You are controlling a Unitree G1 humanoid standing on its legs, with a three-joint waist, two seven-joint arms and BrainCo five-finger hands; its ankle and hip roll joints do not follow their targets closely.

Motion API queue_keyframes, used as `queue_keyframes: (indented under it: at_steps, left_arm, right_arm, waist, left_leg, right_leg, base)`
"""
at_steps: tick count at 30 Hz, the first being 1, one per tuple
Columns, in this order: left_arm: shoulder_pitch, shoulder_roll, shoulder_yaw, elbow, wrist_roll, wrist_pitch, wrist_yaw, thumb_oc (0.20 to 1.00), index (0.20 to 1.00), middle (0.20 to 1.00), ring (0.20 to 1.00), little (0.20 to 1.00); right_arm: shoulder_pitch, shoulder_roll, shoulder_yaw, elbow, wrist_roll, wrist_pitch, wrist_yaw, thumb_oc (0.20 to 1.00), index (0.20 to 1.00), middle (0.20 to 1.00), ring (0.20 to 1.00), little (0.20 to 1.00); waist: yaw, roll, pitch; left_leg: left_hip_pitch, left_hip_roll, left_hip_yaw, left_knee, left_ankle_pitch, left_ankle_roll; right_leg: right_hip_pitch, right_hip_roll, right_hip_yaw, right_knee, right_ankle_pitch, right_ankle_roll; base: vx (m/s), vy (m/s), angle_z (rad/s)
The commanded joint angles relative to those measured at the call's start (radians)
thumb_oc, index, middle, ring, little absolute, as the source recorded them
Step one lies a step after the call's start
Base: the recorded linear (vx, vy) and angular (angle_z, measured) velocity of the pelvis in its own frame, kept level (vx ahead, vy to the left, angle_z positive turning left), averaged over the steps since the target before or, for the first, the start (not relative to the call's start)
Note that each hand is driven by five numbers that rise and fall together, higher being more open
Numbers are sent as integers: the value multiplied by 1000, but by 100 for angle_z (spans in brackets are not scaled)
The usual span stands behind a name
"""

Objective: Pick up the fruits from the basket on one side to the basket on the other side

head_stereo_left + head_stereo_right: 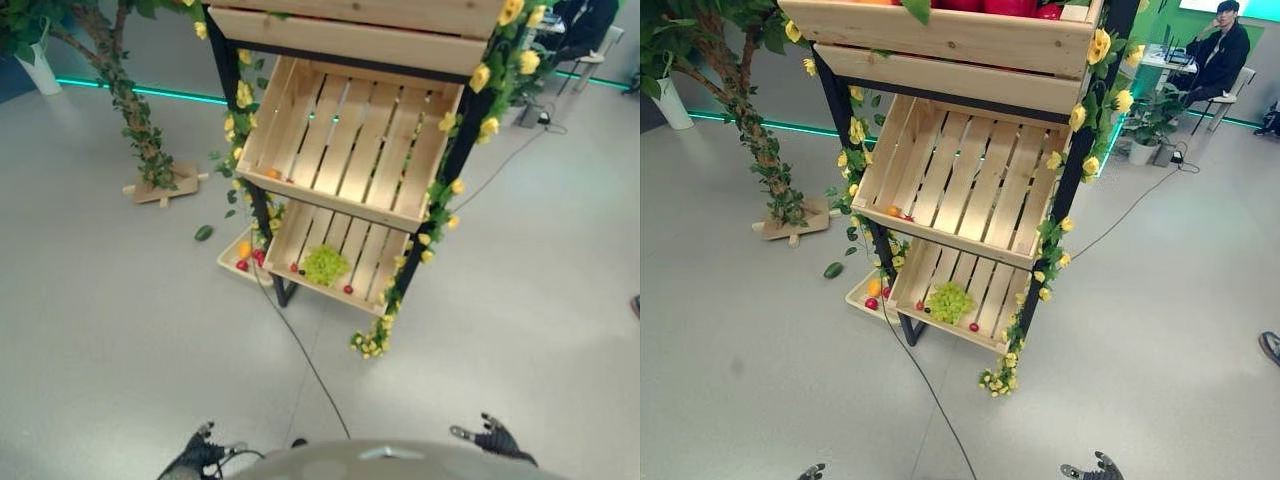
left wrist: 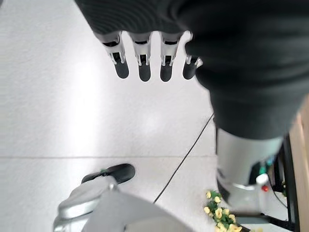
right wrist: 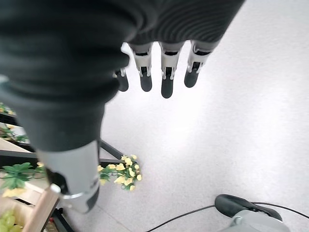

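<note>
My left hand (image 1: 197, 452) hangs low by my side, fingers (image 2: 141, 67) straight and relaxed over bare floor (image 1: 90, 320), holding nothing. Ahead of it stands a wooden rack of slatted crates trimmed with yellow flowers (image 1: 372, 342). At its foot, on the left, a small tray (image 1: 238, 255) on the floor carries an orange fruit (image 1: 245, 249) and a couple of red ones (image 1: 241, 265). Beside it, the bottom crate (image 1: 335, 262) holds a bunch of green grapes (image 1: 324, 264) and a few small red fruits. The crate above (image 1: 345, 150) is nearly bare, with only a small orange piece (image 1: 272, 173) and a small red one at its front left corner. In the right eye view the top crate (image 1: 940, 35) shows red fruit (image 1: 1010, 6) over its rim. My right hand (image 1: 493, 437) also hangs low, fingers (image 3: 165, 72) straight, empty.

I judge the task barely begun: I stand well apart from the rack, nothing is in hand, and I must close in and reach for a fruit first.
</note>
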Motion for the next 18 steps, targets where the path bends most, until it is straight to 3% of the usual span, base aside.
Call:
queue_keyframes:
  at_steps: [1,8,18]
  left_arm:
    - [-52,-14,56,16,-15,23,-33,1000,1000,1000,1000,1000]
    - [-67,-43,29,83,28,76,-81,1000,1000,1000,1000,1000]
    - [-71,-38,20,74,26,83,-79,1000,1000,1000,1000,1000]
  right_arm:
    - [-34,-3,26,5,-5,7,12,1000,1000,1000,1000,1000]
    - [-53,8,17,81,15,42,40,1000,1000,1000,1000,1000]
    - [-75,6,23,103,23,59,58,1000,1000,1000,1000,1000]
  waist:
    - [-7,-18,6]
    - [-13,-12,-13]
    - [-3,-10,-13]
  left_leg:
    - [23,9,18,50,-72,-25]
    - [41,14,21,33,-73,-25]
    - [38,10,10,51,-82,-23]
  right_leg:
    - [17,-56,38,-88,166,116]
    - [29,-51,41,-105,168,113]
    - [33,-49,42,-99,162,107]
  base:
    - [20,-10,-6]
    - [11,-5,-3]
    - [-1,-4,0]
